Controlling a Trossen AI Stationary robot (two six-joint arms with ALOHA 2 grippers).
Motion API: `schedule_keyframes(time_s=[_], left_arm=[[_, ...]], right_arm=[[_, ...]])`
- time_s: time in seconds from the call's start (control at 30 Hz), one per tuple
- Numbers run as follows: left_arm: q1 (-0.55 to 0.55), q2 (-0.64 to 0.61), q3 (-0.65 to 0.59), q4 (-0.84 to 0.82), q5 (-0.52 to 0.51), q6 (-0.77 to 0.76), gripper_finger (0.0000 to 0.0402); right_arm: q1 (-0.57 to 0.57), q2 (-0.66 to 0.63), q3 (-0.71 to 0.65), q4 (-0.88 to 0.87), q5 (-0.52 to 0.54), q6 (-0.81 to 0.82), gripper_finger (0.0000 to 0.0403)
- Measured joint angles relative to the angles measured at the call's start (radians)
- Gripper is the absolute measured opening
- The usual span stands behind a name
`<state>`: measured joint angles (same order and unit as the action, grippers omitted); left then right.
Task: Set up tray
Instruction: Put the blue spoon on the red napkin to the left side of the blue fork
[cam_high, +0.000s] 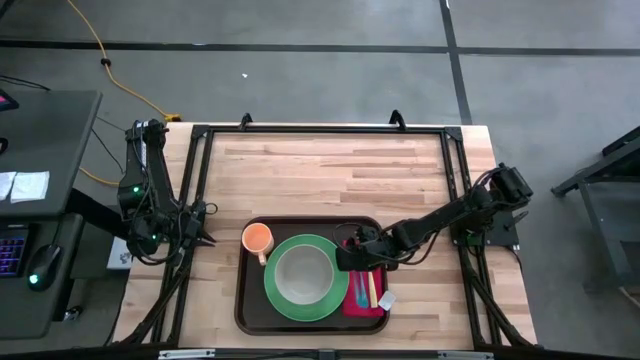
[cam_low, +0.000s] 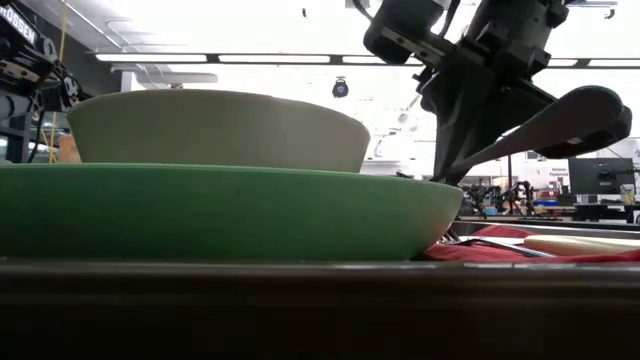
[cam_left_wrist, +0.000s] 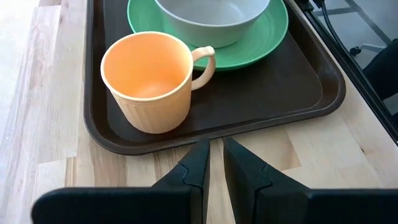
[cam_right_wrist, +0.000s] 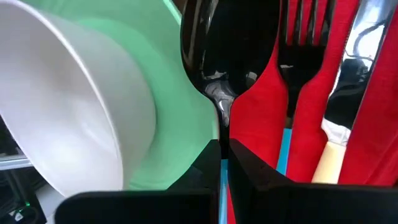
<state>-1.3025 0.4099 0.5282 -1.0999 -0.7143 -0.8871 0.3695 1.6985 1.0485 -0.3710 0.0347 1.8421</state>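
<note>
Table: light wood, butcher-block top with a black frame around it.

Tray: dark brown, rounded corners, raised rim; lies at the middle of the table's near edge.

Plate: green, round; at the tray's centre.

Bowl: pale grey-white, upright, stands in the plate.

Napkin: red, along the tray's right edge, partly under the plate's rim.

Cup: orange, with handle, upright in the tray's far left corner, just beside the plate.

Cutlery on the napkin: fork, knife with cream handle, side by side.

Right gripper: over the napkin's far end at the plate's rim, fingers pressed together on the spoon's neck.

Left gripper: at the table's left edge, off the tray, fingers a narrow gap apart, holding nothing.
</note>
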Motion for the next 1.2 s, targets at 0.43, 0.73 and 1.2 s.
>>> schedule_keyframes(time_s=[0.43, 0.73, 1.2], left_arm=[[0.000, 0.000, 0.000, -0.001, 0.002, 0.000, 0.0079], [0.000, 0.000, 0.000, -0.001, 0.002, 0.000, 0.0079], [0.000, 0.000, 0.000, 0.000, 0.001, 0.000, 0.0079]], right_arm=[[-0.005, 0.018, 0.000, -0.006, 0.009, -0.020, 0.0000], [-0.007, 0.034, -0.001, -0.004, -0.018, -0.036, 0.0000], [-0.036, 0.057, -0.002, 0.060, -0.043, -0.089, 0.0000]])
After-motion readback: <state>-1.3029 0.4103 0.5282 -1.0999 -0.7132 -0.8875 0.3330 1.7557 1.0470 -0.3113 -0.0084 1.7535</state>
